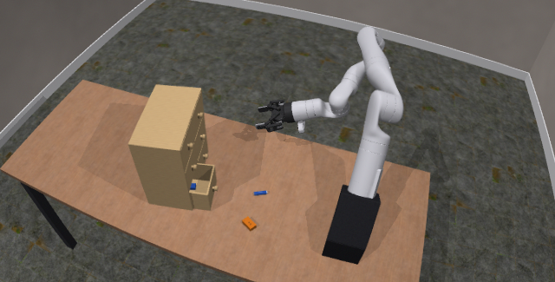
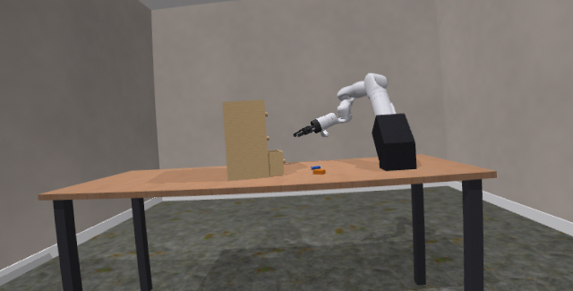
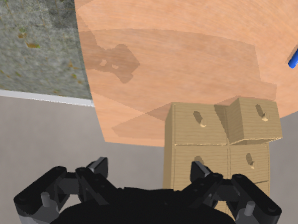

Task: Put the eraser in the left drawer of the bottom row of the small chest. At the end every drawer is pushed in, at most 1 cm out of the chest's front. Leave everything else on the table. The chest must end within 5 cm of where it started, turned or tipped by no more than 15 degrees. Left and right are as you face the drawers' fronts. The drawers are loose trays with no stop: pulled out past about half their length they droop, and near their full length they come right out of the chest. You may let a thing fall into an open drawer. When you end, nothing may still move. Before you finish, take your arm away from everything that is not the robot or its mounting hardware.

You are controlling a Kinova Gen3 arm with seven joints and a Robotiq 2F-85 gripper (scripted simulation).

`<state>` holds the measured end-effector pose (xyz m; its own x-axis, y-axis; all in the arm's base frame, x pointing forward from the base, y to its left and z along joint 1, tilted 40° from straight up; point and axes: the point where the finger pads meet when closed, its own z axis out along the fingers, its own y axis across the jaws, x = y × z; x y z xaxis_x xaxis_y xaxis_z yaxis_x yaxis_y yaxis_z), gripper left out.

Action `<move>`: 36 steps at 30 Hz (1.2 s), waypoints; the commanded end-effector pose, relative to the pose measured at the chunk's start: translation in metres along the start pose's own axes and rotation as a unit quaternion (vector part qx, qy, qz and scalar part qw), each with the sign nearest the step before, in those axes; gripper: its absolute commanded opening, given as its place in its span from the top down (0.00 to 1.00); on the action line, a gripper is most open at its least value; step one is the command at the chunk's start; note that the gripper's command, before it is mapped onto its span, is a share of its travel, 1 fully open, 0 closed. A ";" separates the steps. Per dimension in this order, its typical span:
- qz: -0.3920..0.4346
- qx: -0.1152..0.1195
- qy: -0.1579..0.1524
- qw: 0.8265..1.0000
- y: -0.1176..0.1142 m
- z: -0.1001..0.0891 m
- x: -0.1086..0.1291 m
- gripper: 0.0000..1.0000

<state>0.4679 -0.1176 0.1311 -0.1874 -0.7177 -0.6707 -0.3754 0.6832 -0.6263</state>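
Above the wooden table, well out from the small chest, we see the claw hanging in the air with its fingers spread wide and nothing between them, at the end of the white arm on its black pedestal. Around the table are a mottled grey-green floor and plain grey walls. The chest's bottom left drawer stands pulled out with a small blue thing inside (we take it for the eraser), while a blue cylinder and an orange block lie on the table near it.
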 end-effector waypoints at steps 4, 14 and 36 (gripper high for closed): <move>-0.010 -0.007 -0.006 1.000 0.003 0.003 -0.006 0.00; -0.061 -0.057 -0.019 0.996 0.031 0.012 -0.017 0.00; -0.245 -0.225 -0.075 0.940 0.126 0.027 -0.046 0.00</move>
<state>0.4528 -0.0042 0.0737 0.1742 -0.8770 -0.4479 -0.7290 0.1910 -0.6573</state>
